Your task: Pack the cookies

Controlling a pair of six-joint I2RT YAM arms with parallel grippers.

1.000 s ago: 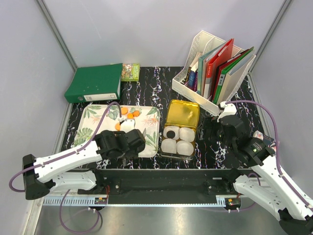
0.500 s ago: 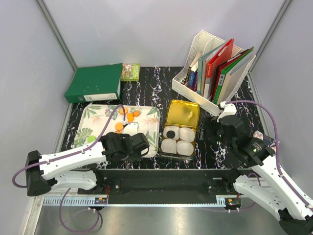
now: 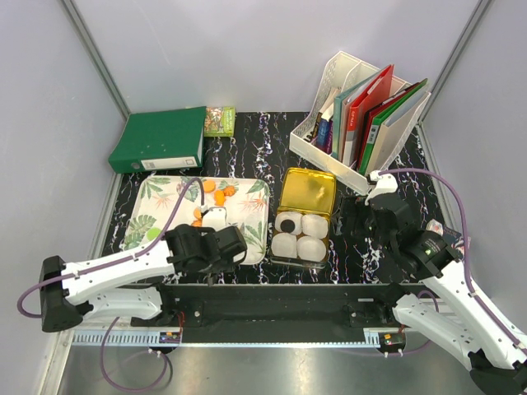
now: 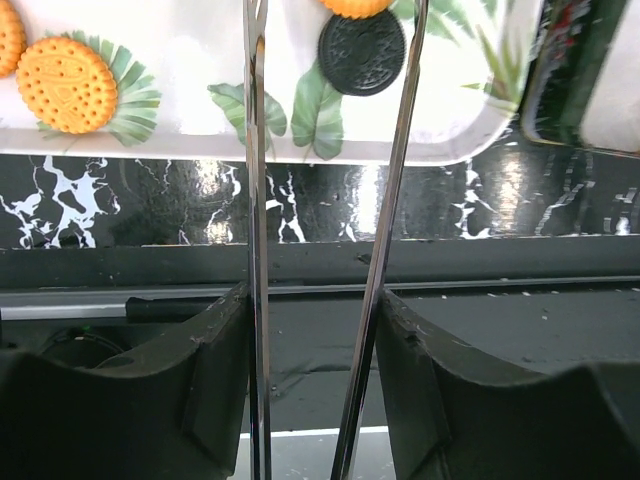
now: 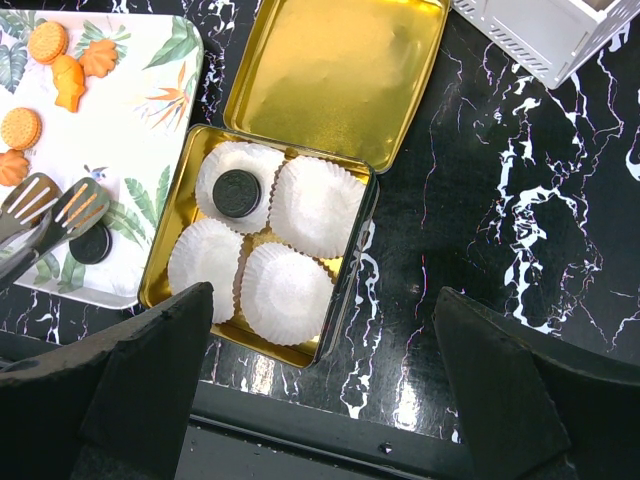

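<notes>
Several orange cookies (image 5: pixel 21 127) and one black cookie (image 5: pixel 91 244) lie on the leaf-patterned tray (image 3: pixel 251 226). Another black cookie (image 5: pixel 237 192) sits in a white paper cup in the open gold tin (image 5: pixel 160 280). My left gripper (image 4: pixel 312 320) is shut on a pair of metal tongs (image 4: pixel 255 200). The tong tips (image 5: pixel 55 205) hover apart over the tray, just beside the black cookie (image 4: pixel 361 52), with an orange cookie between them. My right gripper (image 5: pixel 320 310) stands open to the right of the tin, holding nothing.
Three more paper cups (image 5: pixel 285 292) in the tin hold nothing. The tin's lid (image 3: pixel 306 192) lies open behind it. A white file rack with books (image 3: pixel 362 123) stands at the back right, a green binder (image 3: pixel 160 140) at the back left.
My left arm has drawn back slightly toward the near edge with the tongs. The cookies and the right arm have not moved.
</notes>
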